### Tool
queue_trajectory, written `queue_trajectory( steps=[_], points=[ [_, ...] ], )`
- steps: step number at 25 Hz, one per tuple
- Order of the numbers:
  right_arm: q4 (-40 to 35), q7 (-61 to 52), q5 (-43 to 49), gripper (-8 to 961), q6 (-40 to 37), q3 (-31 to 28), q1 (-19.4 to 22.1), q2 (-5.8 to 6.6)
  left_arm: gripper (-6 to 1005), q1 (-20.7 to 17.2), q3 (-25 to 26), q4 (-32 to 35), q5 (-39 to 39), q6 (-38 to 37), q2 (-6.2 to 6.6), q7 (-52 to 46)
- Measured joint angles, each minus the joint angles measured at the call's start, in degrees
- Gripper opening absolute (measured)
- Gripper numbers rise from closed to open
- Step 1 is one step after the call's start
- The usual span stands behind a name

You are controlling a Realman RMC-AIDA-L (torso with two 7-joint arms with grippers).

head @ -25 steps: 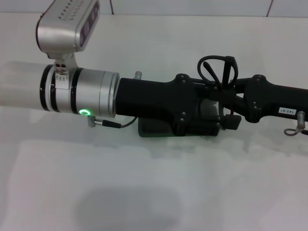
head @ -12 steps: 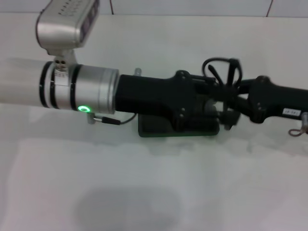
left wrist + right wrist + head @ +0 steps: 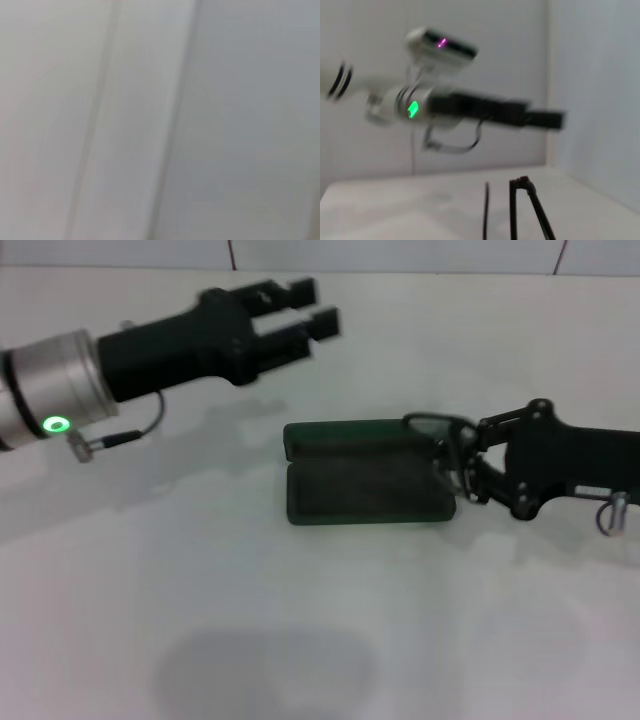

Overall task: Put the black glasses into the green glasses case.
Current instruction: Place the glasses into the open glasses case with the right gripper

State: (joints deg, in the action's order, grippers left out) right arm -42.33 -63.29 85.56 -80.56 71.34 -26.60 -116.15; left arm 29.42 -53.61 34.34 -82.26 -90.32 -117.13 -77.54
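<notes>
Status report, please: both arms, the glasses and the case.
Left tool open, raised behind the case. Right tool shut on black glasses at the open green glasses case's right end. Nothing blocking.

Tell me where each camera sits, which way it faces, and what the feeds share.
Head view: above, looking down at the table; left gripper raised, right gripper holding the black glasses at the open green glasses case.
Left wrist view: only blurred pale surfaces; no body.
Right wrist view: looks across the table at the left arm, glasses temples in front.
Shared: head and right wrist views show the left arm and glasses.
</notes>
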Motion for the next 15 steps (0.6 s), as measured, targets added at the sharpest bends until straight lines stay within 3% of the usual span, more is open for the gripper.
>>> queue_trajectory(
  steps=[8,15],
  points=[
    [-19.52,-3.13,3.11,102,21.19,20.41,7.31,0.20,563,-2.10,5.27,0.07,0.03,2.17,0.66,0.23],
    [-22.75,-3.62,4.27,102,36.02,30.37,8.55,0.14,564,-1.24,5.34,-0.19,-0.14,2.50,1.02,-0.02]
  ],
)
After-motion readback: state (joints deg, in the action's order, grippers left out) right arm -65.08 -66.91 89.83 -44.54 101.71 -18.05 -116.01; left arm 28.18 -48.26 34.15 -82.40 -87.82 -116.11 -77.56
